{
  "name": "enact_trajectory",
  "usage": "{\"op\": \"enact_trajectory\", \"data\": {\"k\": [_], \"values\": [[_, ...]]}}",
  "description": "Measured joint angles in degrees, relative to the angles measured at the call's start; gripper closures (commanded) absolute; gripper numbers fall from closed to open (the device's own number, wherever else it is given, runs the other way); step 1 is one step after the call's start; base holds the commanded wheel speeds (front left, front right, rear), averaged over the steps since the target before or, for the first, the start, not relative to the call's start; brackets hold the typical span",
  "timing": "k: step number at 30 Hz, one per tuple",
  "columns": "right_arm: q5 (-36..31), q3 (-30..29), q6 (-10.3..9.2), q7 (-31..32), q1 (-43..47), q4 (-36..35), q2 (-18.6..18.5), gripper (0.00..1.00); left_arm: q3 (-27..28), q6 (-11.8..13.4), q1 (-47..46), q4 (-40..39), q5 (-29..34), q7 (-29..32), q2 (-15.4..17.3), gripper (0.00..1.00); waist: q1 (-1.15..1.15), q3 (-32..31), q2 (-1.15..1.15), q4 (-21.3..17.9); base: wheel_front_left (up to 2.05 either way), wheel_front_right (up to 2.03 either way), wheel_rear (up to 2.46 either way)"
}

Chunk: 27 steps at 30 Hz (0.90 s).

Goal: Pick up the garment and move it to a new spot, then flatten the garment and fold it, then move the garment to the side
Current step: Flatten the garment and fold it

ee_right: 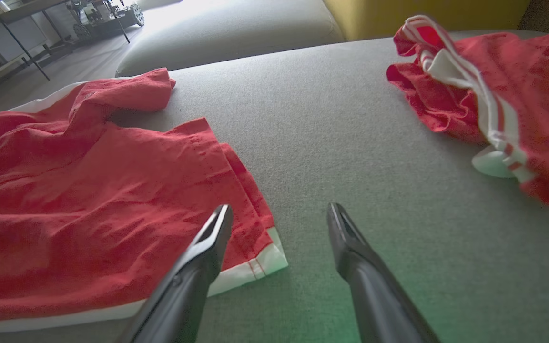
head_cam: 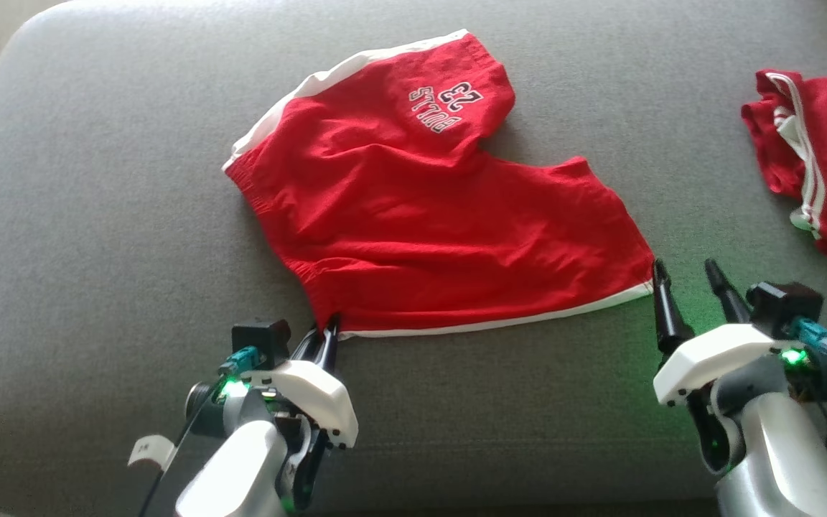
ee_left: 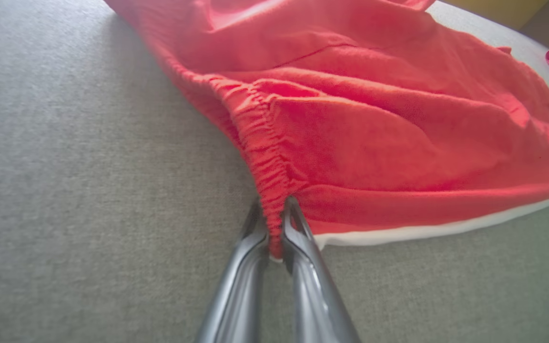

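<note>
Left gripper (head_cam: 330, 332) clenched on the gathered end of the elastic waistband (ee_left: 267, 176) of the red shorts (head_cam: 413, 222). Its two dark fingers pinch the fabric between their tips, low over the grey padded surface (head_cam: 97, 237), toward the front edge and a little left of the middle. From this grip the shorts spread across the middle of the surface, creased but mostly flat. The waistband runs toward the left edge and a white band (head_cam: 500, 322) lines the side nearest the front edge. One leg, bearing white lettering (head_cam: 446, 106) that reads "BULLS 23" upside down in the head view, points toward the far edge. The other leg reaches toward the right edge. Right gripper (head_cam: 685, 268) released, jaws spread and empty. Its left finger stands just beside the white-trimmed hem corner of the nearer leg, and its right finger is over bare surface. A second red garment (head_cam: 819, 154) with white stripes lies crumpled at the right edge, well apart from the shorts.
</note>
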Motion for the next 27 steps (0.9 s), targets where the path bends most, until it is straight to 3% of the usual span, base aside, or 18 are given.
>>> {"op": "enact_trajectory", "data": {"k": [15, 16, 17, 18, 27], "values": [[2.68, -0.1, 0.0, -1.43, -5.34, 14.11, -0.07, 0.0, -1.21, 0.6, 0.09, -3.8, 0.96, -1.07, 0.36, 1.0, 0.0, 0.45, 0.0, 2.92, 0.0, 0.0, 0.0], [3.32, 0.52, -0.01, -1.56, -5.83, 14.86, -0.16, 0.29, -1.25, 0.62, 0.09, -3.92, 0.96, -1.07, 0.4, 1.0, 0.0, 0.49, 0.0, 3.03, 0.0, 0.0, 0.0], [4.0, 1.41, -0.01, -1.93, -6.23, 15.36, -0.35, 0.82, -1.31, 0.64, 0.1, -4.0, 0.96, -1.08, 0.42, 1.0, 0.0, 0.5, 0.0, 3.13, 0.0, 0.0, 0.0], [4.79, 2.19, -0.01, -2.01, -6.67, 15.82, -0.42, 1.0, -1.33, 0.91, 0.14, -4.09, 0.96, -1.07, 0.46, 1.0, 0.0, 0.47, 0.0, 3.2, 0.0, 0.0, 0.0], [8.69, 5.48, -0.01, -5.54, -7.53, 16.61, -0.27, 1.0, -1.15, 1.6, 1.72, -6.44, 0.92, -1.0, 2.42, 1.0, 0.0, -2.28, 0.0, 3.04, 0.0, 0.0, 0.0]]}}
